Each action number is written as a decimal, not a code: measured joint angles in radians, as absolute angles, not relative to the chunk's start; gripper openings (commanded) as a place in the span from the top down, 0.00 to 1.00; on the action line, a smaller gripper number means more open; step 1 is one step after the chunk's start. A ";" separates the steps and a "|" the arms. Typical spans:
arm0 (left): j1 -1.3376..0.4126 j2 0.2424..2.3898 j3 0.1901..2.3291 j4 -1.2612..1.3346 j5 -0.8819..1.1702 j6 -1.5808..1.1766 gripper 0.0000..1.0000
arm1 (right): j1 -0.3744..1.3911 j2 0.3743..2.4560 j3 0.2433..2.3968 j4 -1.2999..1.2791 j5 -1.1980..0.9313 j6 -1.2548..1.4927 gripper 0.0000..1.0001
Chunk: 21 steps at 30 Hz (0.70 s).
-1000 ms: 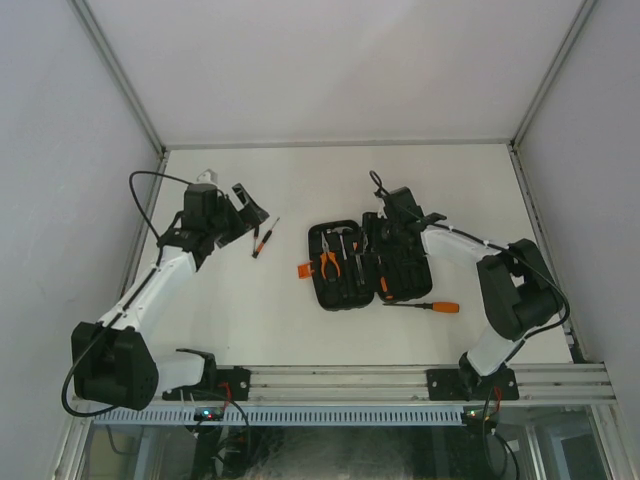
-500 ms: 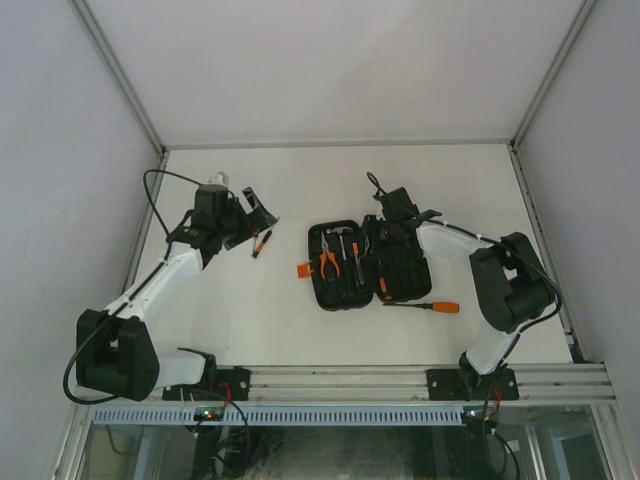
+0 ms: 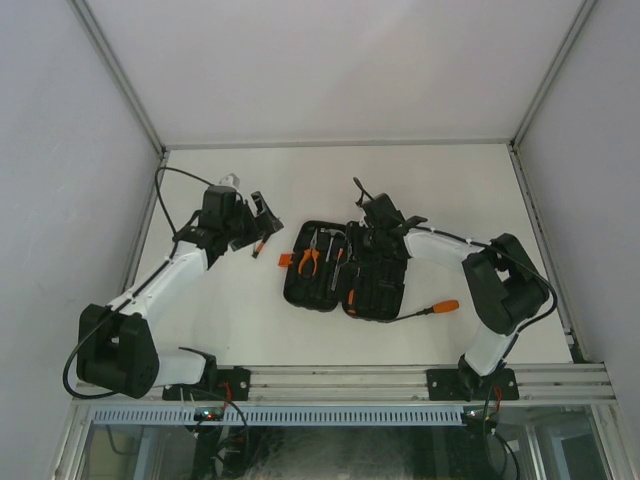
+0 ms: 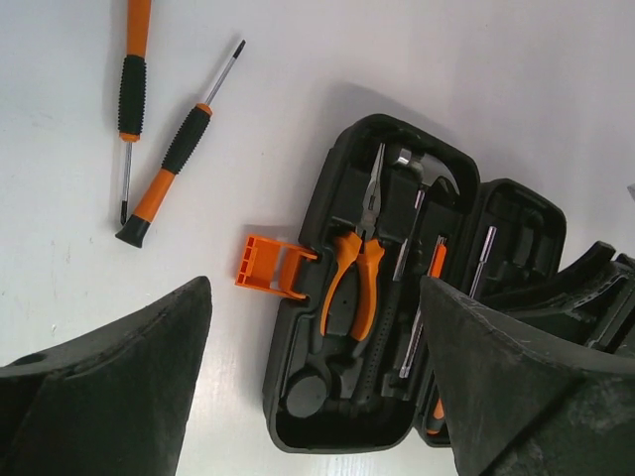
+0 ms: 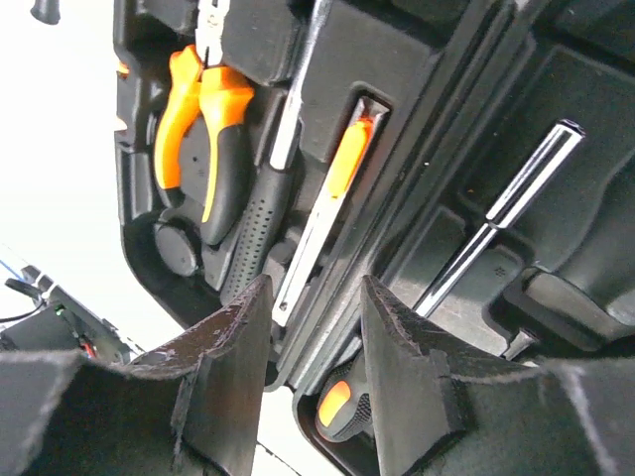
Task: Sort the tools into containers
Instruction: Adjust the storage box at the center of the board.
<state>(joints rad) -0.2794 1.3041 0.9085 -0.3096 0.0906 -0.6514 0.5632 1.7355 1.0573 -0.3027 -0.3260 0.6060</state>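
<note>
Matt black plastic case (image 4: 342, 198); shiny, probably steel hammer head (image 4: 424, 167).

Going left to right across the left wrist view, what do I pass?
From the left: upright orange-and-black screwdriver → slanted orange-and-black screwdriver → orange plastic latch → orange-handled pliers → steel hammer head → thin steel shaft in the black case, right half.

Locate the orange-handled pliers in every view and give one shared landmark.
Top external: pliers in the left half of the open tool case, centre.
Left wrist: pliers, centre, inside the tool case.
Right wrist: pliers, upper left.
Shared landmark: the black tool case holding them.
</note>
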 measured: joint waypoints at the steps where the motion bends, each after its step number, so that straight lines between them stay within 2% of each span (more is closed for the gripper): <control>1: -0.281 1.304 0.908 -0.310 0.091 -0.649 0.12 | 0.563 1.734 1.057 -0.297 -0.332 0.608 0.57; 7: -0.294 1.309 0.908 -0.310 0.089 -0.634 0.13 | 0.560 1.660 1.057 -0.281 -0.330 0.557 0.54; 14: -0.296 1.331 0.908 -0.314 0.078 -0.627 0.15 | 0.546 1.534 1.057 -0.314 -0.173 0.513 0.56; 21: -0.301 1.366 0.908 -0.321 0.079 -0.627 0.16 | 0.376 1.455 0.929 -0.346 -0.035 0.569 0.56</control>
